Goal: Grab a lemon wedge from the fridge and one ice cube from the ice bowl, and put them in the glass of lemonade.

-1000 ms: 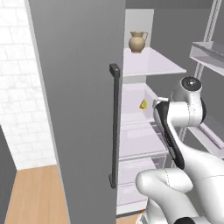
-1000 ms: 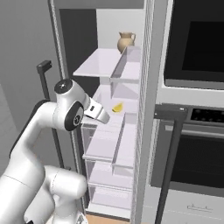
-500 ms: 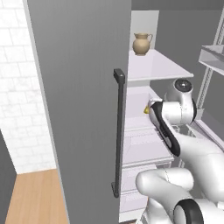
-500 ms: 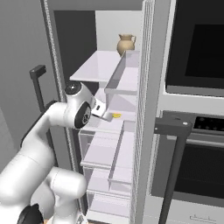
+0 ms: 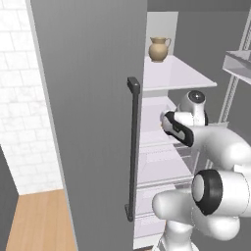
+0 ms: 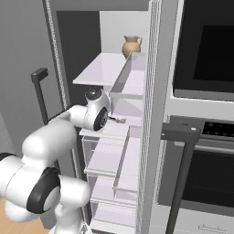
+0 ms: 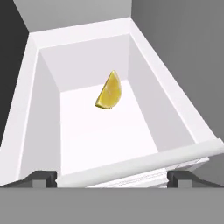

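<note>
Hand view: the lemon wedge (image 7: 109,92) is seen on a white fridge (image 5: 88,98) shelf.
The hand (image 7: 112,178) is held apart; it should be moved straight in and closed gently.

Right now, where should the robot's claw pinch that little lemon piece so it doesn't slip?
Probably across the two flat cut faces of the lemon wedge, near its thick middle. It stands on edge on the white fridge shelf, apart from the walls, its curved rind toward the right in the hand view. The open claw could come straight ahead over the front lip, fingers either side. The thin tips look slippery.
</note>
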Available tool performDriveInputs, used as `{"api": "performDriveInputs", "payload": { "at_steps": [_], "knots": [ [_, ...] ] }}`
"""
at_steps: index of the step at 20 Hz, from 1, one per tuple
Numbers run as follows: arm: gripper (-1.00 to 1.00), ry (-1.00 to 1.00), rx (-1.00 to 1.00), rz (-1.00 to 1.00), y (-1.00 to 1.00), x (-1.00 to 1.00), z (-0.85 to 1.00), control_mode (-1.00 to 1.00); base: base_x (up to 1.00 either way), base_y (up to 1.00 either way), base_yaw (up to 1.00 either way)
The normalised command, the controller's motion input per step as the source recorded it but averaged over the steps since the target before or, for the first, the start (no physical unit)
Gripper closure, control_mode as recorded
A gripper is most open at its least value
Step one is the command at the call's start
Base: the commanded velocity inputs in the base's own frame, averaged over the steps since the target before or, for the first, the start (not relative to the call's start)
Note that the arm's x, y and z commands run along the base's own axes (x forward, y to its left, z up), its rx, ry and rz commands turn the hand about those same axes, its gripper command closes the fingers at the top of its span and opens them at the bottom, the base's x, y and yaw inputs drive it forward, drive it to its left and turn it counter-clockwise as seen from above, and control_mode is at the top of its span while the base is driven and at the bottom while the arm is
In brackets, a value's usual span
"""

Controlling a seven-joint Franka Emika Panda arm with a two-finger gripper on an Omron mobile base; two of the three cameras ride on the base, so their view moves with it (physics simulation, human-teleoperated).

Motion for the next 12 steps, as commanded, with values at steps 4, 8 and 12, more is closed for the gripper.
{"api": "performDriveInputs", "payload": {
  "at_steps": [4, 8, 12],
  "knots": [
    [-1.00, 0.10, 0.00, 0.04, -0.06, 0.26, -0.23, -1.00, 0.00, 0.00, 0.00],
    [-1.00, 0.10, 0.00, 0.00, -0.01, 0.17, -0.16, -1.00, 0.00, 0.00, 0.00],
    [-1.00, 0.04, 0.00, 0.00, -0.02, 0.31, -0.09, -1.00, 0.00, 0.00, 0.00]
  ]
}}
